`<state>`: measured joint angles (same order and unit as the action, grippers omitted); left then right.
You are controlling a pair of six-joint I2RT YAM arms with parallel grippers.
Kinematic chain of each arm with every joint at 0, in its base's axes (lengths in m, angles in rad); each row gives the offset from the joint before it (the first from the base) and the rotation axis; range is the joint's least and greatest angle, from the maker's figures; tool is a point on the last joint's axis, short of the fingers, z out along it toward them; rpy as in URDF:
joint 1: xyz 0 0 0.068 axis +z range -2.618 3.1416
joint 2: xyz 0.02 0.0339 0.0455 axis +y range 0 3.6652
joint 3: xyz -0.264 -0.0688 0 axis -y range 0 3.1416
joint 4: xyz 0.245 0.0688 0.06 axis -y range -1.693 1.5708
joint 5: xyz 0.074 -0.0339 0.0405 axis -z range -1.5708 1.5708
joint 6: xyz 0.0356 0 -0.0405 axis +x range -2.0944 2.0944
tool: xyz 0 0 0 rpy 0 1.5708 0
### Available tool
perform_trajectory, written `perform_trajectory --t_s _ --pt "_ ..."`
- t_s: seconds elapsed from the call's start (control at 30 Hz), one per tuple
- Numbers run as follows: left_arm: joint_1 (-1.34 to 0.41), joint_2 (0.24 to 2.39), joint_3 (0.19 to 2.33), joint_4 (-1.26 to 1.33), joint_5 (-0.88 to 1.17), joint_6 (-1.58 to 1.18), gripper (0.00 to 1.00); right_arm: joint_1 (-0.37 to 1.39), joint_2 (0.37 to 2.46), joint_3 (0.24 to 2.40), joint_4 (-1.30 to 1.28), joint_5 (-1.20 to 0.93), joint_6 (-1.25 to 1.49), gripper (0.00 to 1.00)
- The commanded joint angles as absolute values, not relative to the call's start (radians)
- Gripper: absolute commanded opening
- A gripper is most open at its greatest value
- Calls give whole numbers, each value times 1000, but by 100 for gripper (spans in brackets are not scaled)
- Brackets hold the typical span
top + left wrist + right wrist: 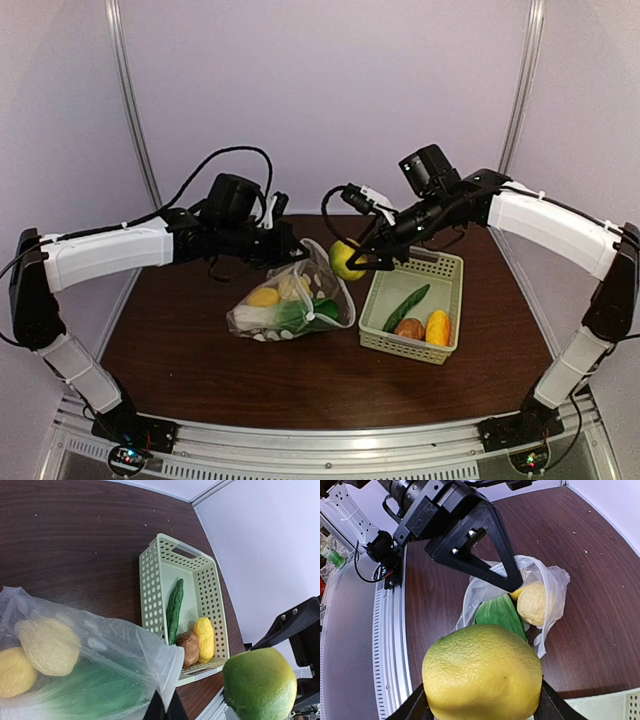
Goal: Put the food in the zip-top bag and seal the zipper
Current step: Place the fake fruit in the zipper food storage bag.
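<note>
The zip-top bag (292,303) lies on the table with its mouth lifted. It holds a yellow lemon, a pale bumpy piece, a green leafy vegetable (90,692) and other pieces. My left gripper (296,251) is shut on the bag's mouth edge (172,667) and holds it up. My right gripper (358,262) is shut on a yellow-green lemon (482,672), held in the air just right of the bag's mouth. The lemon also shows in the top view (345,259) and the left wrist view (259,684). I cannot make out the zipper strip.
The pale green basket (449,268) stands right of the bag. In it are a green cucumber (405,307), a brown round piece (409,328) and an orange-yellow piece (438,326). A metal rail (330,445) runs along the near edge.
</note>
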<state>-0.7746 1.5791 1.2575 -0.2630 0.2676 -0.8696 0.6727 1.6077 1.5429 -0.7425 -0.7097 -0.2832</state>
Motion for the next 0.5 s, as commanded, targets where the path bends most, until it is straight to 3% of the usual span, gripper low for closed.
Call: perform_trajectory --t_s 0.0,0.47 --pt "-767 1575 1292 -238 285 -889 0 712 1697 1592 -648 -744 -210 53" --pt "-767 1524 1259 -241 282 -861 0 793 1799 1595 -506 -538 -112 53"
